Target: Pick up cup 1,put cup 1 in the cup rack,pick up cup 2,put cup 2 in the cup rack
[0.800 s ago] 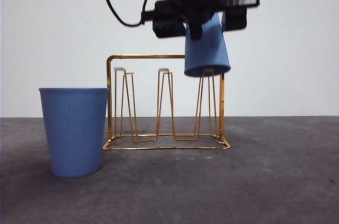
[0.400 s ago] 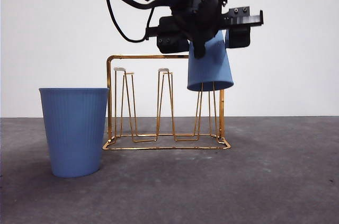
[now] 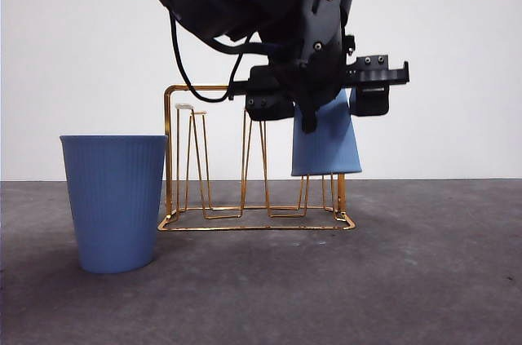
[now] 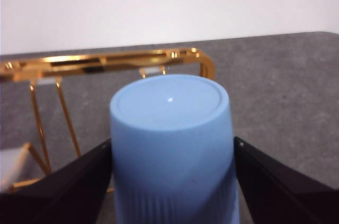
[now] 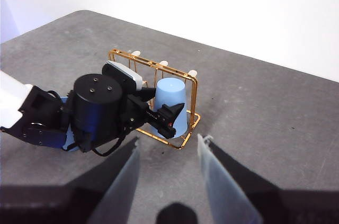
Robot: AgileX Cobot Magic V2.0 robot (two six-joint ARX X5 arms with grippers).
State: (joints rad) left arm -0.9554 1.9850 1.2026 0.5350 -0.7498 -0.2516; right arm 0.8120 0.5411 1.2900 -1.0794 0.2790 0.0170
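Front view shows the grey desk [image 3: 424,280] running wide under everything, with the left arm coming down big and dark from above. Next in size is the second cup [image 3: 114,202], standing upright on the desk just beside the rack's end, untouched and with nothing near it. The cup rack [image 3: 214,89] stands behind, its gold arch handle and upright prongs clear except at the far end. There the left end effector [image 3: 318,92] has its jaws closed against the sides of cup 1 [image 3: 326,145], which hangs mouth-down, lowered over the end prong; its rim is not yet down at the rack's base. From the left wrist view, the cup's flat bottom faces the camera, held between the two jaws. The right end effector [image 5: 167,176] waits well apart above the desk, jaws spread and holding nothing. By my judgement, cup 1 is nearly racked but not released; cup 2's pick and placement remain entirely.
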